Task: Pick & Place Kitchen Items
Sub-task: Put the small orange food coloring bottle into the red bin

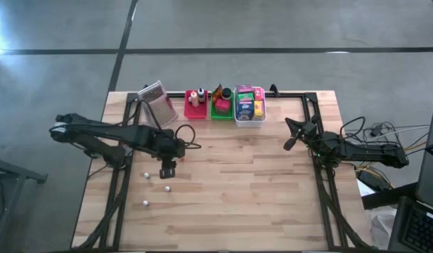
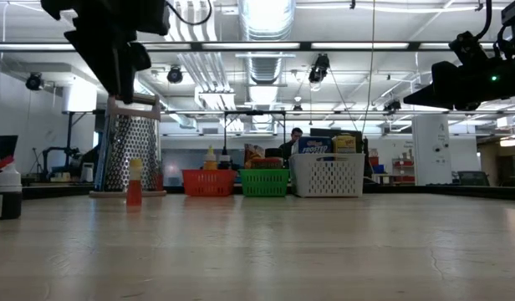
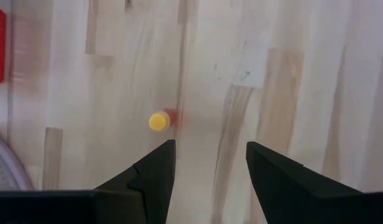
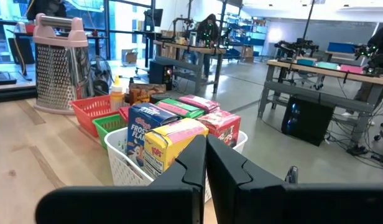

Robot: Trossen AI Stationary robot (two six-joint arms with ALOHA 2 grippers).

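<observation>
A tiny bottle with a yellow cap and red body (image 2: 135,182) stands upright on the table; the left wrist view looks down on its cap (image 3: 158,121). My left gripper (image 3: 210,158) hangs open above it, pointing steeply down, with the bottle just beyond one fingertip and outside the gap. Three small pale bottles (image 1: 166,188) stand on the wood near that gripper (image 1: 167,169). One with a dark body and white cap (image 2: 7,196) shows at the low view's left. My right gripper (image 4: 205,155) is shut and level at the table's right side (image 1: 292,137).
A red tray (image 1: 195,105), a green tray (image 1: 220,107) and a white basket (image 1: 249,109) full of boxes and packets line the far edge. A metal grater (image 1: 154,100) stands left of them. Bare wood lies across the middle and near side.
</observation>
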